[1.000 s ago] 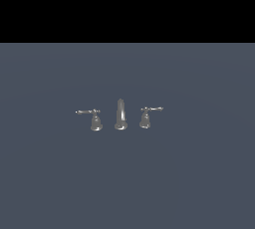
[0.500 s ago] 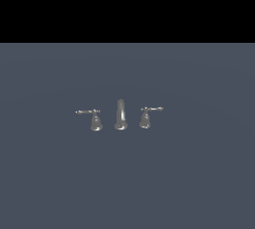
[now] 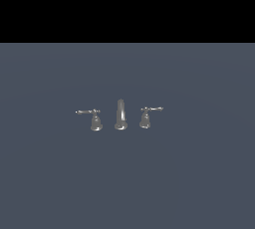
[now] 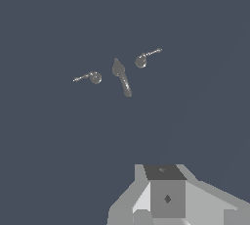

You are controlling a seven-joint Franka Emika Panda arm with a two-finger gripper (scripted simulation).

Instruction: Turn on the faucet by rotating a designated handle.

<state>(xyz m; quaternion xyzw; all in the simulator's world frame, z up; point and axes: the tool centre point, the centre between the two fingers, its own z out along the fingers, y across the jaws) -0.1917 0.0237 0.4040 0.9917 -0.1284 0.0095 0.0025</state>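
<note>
Across the flat slate-grey floor (image 3: 199, 183), which fills the lower part of the exterior view under a black band, the only fixture is the faucet (image 3: 120, 115), a shiny grey metal set of three pieces standing in a row near the middle of the scene. Its tall slim spout (image 3: 120, 114) rises upright at the centre, and in the wrist view it shows foreshortened from above (image 4: 121, 76). On the exterior view's left stands the twin tap (image 3: 94, 118), a flared bell base with a long thin lever lying level and pointing away from the spout; it appears in the wrist view too (image 4: 91, 77). On the exterior view's right stands the handle (image 3: 147, 115), a like bell base whose thinner lever is shorter and tilts slightly upward, also pointing away from the spout; the wrist view shows it from above (image 4: 145, 57). Both taps stand just beside the spout, apart from it and from each other. Only a pale grey blocky part of the gripper (image 4: 166, 197) shows at the edge of the wrist view, well apart from the faucet and touching nothing; a fingertip with its dark pad is in sight there, but I cannot tell whether the jaws are spread or closed
</note>
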